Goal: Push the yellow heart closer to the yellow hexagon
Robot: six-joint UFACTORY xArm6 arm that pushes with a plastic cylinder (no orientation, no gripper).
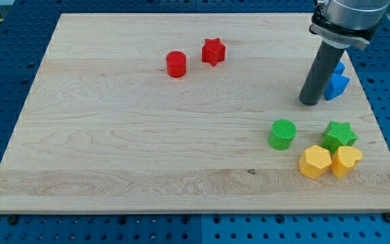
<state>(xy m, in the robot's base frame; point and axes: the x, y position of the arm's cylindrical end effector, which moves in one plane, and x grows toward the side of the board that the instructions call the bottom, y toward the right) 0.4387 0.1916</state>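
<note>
The yellow heart (347, 160) lies near the board's bottom right, touching or almost touching the yellow hexagon (315, 162) on its left. A green star (339, 135) sits just above the heart. A green cylinder (282, 133) sits up and left of the hexagon. My tip (309, 102) rests on the board well above these blocks, at the view's right, beside the blue blocks.
Two blue blocks (336, 85) lie right of my tip, partly hidden by the rod. A red cylinder (176, 64) and a red star (213, 51) lie near the top middle. The wooden board (114, 135) ends close to the right of the heart.
</note>
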